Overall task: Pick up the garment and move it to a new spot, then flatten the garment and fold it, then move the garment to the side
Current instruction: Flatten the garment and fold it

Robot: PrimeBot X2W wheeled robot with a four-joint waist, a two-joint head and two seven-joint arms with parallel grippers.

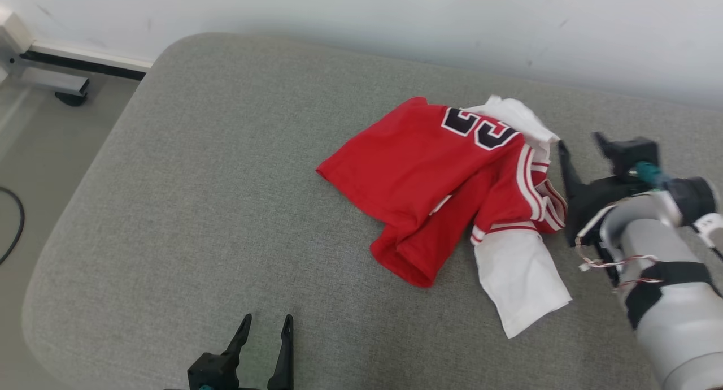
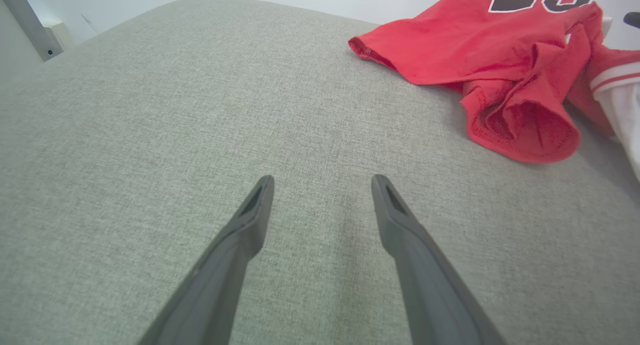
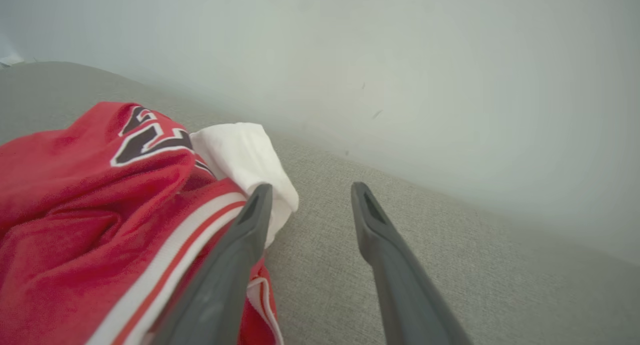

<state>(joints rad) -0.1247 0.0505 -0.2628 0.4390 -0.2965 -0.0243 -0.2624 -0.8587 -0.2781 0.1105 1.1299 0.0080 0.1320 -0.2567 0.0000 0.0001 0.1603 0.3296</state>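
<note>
Red with white sleeves, the garment (image 1: 440, 175) lies crumpled on the far right part of the grey cushion (image 1: 197, 209). The right gripper (image 1: 580, 141) is just beside its right edge, fingers spread with nothing between them; whether they touch the cloth I cannot tell. The left gripper (image 1: 268, 319) is over the near edge, well apart from the garment, fingers spread and empty.

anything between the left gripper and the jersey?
Nothing: only bare grey cushion lies between the left gripper and the red jersey, clear in the head view and the left wrist view.
</note>
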